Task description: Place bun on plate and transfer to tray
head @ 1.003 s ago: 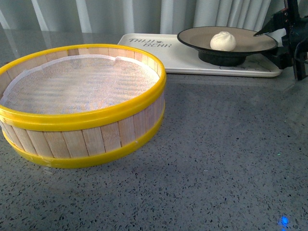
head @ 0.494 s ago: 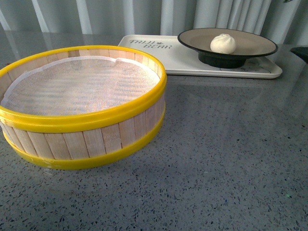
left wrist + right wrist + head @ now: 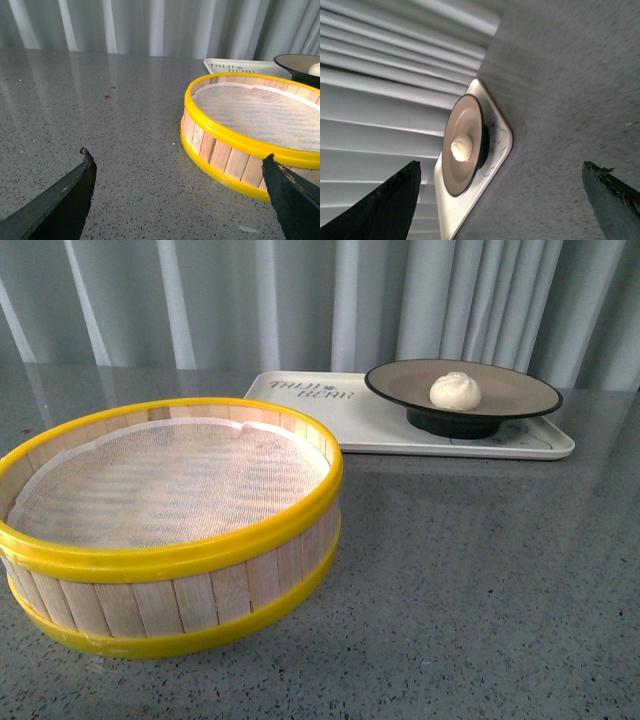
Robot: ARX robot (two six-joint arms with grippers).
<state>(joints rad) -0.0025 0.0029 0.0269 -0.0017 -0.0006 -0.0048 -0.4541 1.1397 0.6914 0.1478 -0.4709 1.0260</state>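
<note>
- The left gripper [image 3: 177, 167] is held spread and empty, low over the table [image 3: 100, 115], beside the steamer basket [image 3: 240, 145].
- The right gripper [image 3: 500, 170] is also spread, rolled sideways, well apart from the tray [image 3: 495, 145].
- The bun [image 3: 455, 390] is seen on the plate [image 3: 520, 400], on the tray, in the front view, where neither gripper appears.

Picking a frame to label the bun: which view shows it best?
Front view: the bun sits whole and upright on the plate, pleated top visible. The right wrist view shows it whole too, but rotated and softer. The left wrist view catches only a sliver at the frame edge.
</note>
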